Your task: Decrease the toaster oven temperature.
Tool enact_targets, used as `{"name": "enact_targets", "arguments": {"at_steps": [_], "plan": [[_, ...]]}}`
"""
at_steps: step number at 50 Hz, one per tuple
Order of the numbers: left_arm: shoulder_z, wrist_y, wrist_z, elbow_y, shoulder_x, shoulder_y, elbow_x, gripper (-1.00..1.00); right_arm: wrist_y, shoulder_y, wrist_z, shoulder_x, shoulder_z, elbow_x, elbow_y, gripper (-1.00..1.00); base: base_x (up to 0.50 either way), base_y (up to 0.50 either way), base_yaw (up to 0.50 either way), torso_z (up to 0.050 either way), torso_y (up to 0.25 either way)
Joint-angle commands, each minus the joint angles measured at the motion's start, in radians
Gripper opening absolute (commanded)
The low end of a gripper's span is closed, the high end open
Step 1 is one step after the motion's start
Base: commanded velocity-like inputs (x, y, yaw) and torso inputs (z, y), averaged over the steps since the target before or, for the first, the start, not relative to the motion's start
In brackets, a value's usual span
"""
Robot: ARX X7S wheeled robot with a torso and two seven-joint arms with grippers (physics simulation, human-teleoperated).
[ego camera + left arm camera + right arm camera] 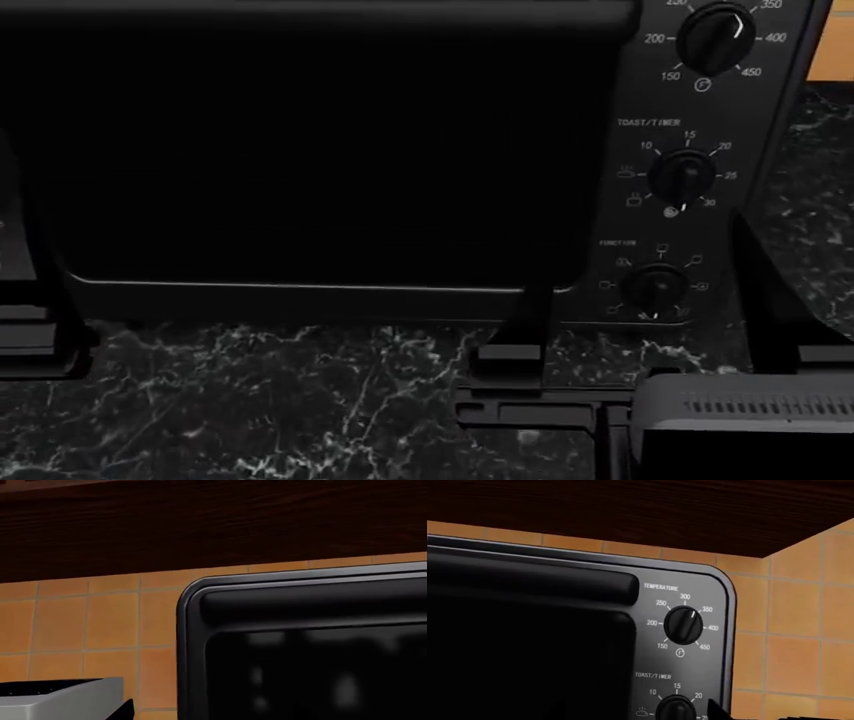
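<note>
There is one toaster oven (pixel 334 160), big and black, sitting on a dark marble surface (pixel 267 410) right in front of the robot. It has one wide dark glass door (pixel 307 150) and three round black knobs down its right side. The top one is the temperature knob (pixel 683 625), with numbers from 150 to 450, and its white line points between 300 and 350. Under it is the toast/timer knob (pixel 685 178), and lowest is the function knob (pixel 657 289). The door is so dark that nothing inside can be seen. Behind the oven is an orange tile wall (pixel 800 650), and above it a dark wood cabinet (pixel 200 525). A grey boxy thing (pixel 60 700) shows beside the oven, cut off, and it is hard to tell what it is. Black robot parts (pixel 534 390) and a grey vented block (pixel 747 420) sit low in the head view. Neither the left hand nor the right hand shows clearly, so I cannot tell if they are spread or pressed together.
</note>
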Motion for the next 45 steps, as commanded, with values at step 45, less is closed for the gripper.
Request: {"name": "enact_targets", "arguments": {"at_steps": [45], "plan": [[0.38,0.685,-1.124,0.359,-1.034,0.161,-0.212,1.0,-0.013,-0.027,0.029,0.036,0.012,0.032,-0.003,1.0,0.0,0.0,0.0,0.0,0.0]]}}
